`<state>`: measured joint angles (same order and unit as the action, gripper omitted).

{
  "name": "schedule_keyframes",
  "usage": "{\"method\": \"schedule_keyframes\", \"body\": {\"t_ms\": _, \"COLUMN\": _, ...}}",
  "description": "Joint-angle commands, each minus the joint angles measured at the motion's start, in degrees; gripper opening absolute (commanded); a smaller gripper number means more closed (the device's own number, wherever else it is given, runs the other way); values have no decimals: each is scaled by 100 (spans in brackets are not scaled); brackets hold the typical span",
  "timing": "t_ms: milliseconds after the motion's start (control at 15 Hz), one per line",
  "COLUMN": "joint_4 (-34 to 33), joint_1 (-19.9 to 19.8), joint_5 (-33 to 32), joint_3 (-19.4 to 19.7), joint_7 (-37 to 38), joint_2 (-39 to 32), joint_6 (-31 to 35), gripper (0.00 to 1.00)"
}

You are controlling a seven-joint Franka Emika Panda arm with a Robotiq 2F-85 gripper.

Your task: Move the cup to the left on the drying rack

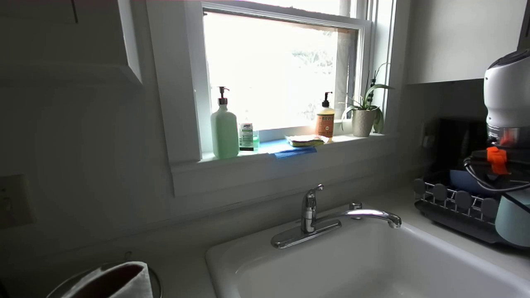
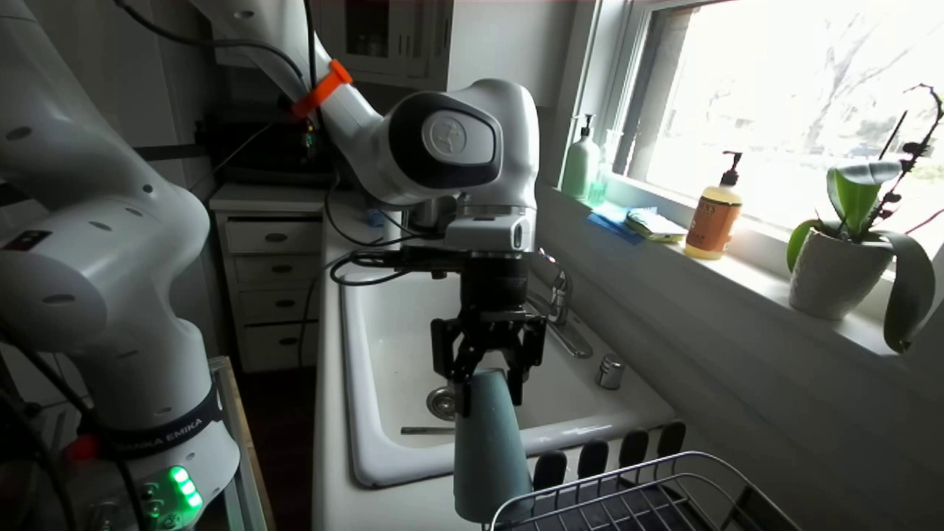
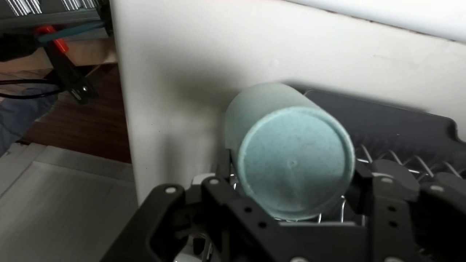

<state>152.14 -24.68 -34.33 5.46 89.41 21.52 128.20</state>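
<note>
- Here, my gripper (image 2: pixel 490 402) clasps the cup (image 2: pixel 488 464), closed end up, between both jaws.
- Below my jaws stands the drying rack (image 1: pixel 459 223), just beside the cup's lower end; contact I cannot tell.
- Farther from my jaws lies the sink (image 2: pixel 413 464).

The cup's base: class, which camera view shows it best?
The wrist view: the base of the cup faces the camera, large and nearly whole. Both exterior views mainly show the cup's side; in an exterior view, the picture's edge crops the cup.
</note>
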Motion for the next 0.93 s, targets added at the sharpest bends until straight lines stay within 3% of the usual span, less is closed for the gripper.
{"method": "schedule_keyframes", "body": {"t_ms": 0, "joint_4": -83, "joint_1": 175, "joint_5": 18, "joint_3": -12, "joint_7": -39, "joint_2": 247, "joint_6": -318, "gripper": 46}}
{"method": "schedule_keyframes", "body": {"t_ms": 867, "joint_4": -447, "joint_1": 371, "joint_5": 90, "joint_3": 36, "joint_7": -491, "joint_2": 548, "joint_6": -1041, "gripper": 46}}
